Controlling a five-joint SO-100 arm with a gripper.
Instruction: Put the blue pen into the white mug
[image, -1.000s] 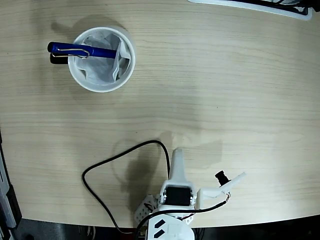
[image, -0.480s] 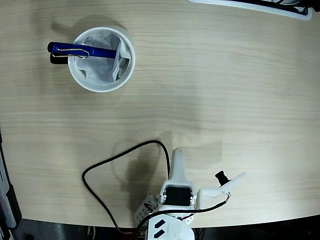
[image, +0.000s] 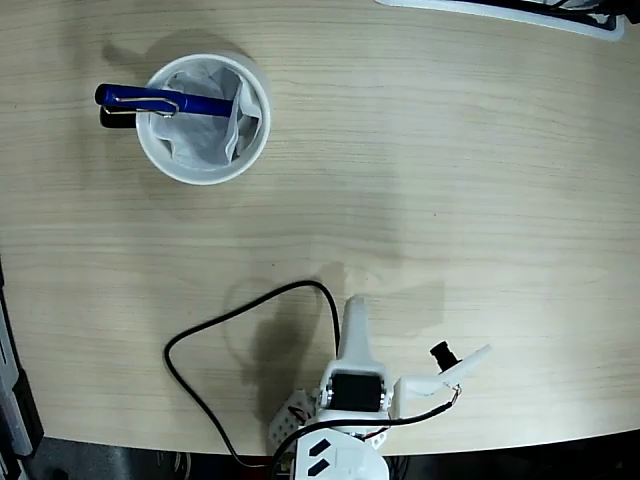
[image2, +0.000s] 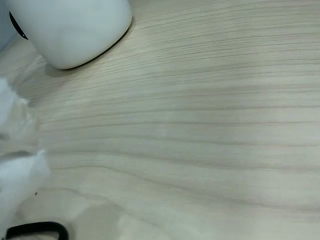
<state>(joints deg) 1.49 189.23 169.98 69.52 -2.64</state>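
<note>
Nothing has moved: pale wood table (image: 450, 180) bears white mug (image: 203, 118); pincer (image: 352, 312) empty, whether open or shut unclear.

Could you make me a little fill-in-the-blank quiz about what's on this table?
1. The blue pen lies across the rim of the white ____.
2. The mug has crumpled white ____ inside it.
3. A ____ cable loops over the wooden table beside the arm.
4. The gripper holds ____.

Missing words: mug; paper; black; nothing
</note>
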